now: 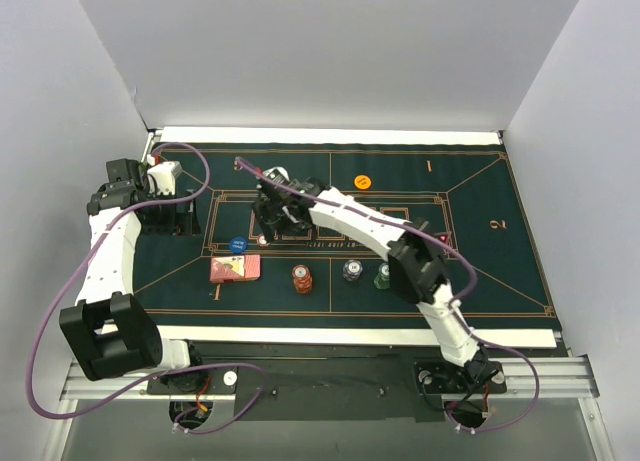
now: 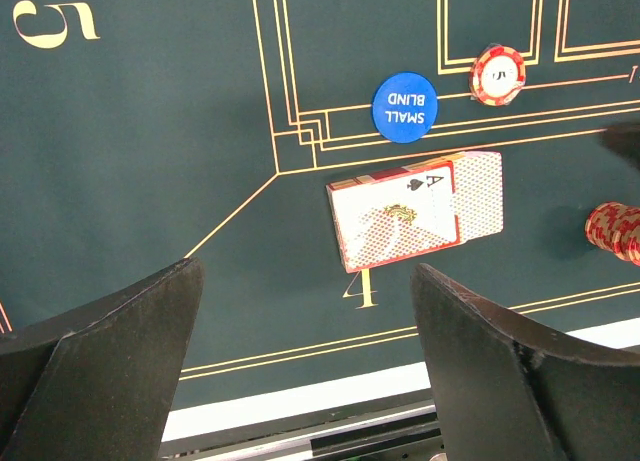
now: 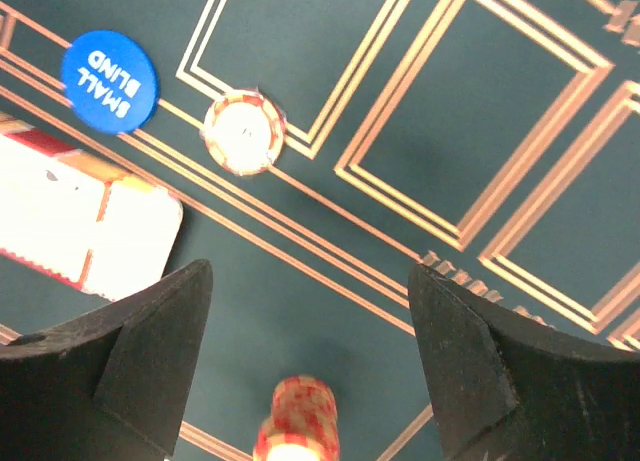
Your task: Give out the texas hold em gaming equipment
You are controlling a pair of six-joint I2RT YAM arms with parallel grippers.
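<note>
A stack of red-backed playing cards [image 1: 235, 268] lies on the felt mat [image 1: 480, 271] near the front left, with an ace face up on top [image 2: 415, 209]. A blue "small blind" disc [image 1: 238, 245] and a single red chip [image 1: 263, 240] lie just behind the cards. Red [image 1: 302, 278], dark [image 1: 352, 270] and green [image 1: 382, 276] chip stacks stand in a row. An orange disc [image 1: 363, 182] lies at the back. A red marker [image 1: 442, 239] lies by the right arm. My left gripper [image 1: 180, 216] is open and empty at the mat's left edge. My right gripper [image 1: 268, 221] is open and empty above the single red chip [image 3: 244, 131].
White walls close in the table on three sides. A white strip [image 1: 330, 137] edges the mat at the back and another [image 1: 350, 334] edges it at the front. A purple cable [image 1: 200, 171] loops over the left side. The right arm reaches diagonally across the mat's middle.
</note>
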